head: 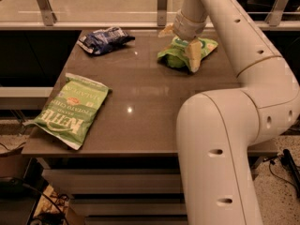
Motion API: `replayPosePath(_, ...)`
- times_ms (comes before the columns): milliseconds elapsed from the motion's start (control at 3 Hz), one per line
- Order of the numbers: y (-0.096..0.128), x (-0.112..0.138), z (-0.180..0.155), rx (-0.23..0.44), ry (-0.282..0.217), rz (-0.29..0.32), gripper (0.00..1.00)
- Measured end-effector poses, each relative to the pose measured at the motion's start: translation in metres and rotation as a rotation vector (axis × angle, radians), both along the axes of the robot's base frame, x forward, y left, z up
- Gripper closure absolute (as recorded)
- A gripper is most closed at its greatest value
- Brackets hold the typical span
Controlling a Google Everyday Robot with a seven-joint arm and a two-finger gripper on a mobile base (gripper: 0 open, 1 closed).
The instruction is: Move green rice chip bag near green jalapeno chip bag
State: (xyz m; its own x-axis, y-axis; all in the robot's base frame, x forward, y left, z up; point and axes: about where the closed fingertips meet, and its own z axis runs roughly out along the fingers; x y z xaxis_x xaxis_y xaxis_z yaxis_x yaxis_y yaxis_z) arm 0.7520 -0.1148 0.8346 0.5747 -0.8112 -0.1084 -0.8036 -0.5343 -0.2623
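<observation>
The green rice chip bag (206, 46), small and bright green, lies at the table's far right. My gripper (179, 48) is down over it, open, with one tan finger (166, 31) behind the bag's left end and the other (193, 58) in front of it, so the bag's middle sits between them. The green jalapeno chip bag (70, 109), large and light green with white Kettle lettering, lies flat at the table's front left, far from the rice bag.
A dark blue chip bag (104, 39) lies at the far left of the brown table (140, 102). A metal railing with glass runs behind the table. My white arm (225, 139) covers the table's right front part.
</observation>
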Motion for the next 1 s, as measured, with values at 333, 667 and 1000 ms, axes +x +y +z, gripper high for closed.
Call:
replayPosePath(333, 0.0035, 0.0045, -0.0123, 0.02, 0.01, 0.019, 0.17)
replayPosePath(667, 0.0079, 0.0139, -0.014, 0.032, -0.019, 0.014, 0.41)
replayPosePath(1000, 0.0079, 0.0139, -0.0115, 0.032, -0.019, 0.014, 0.64)
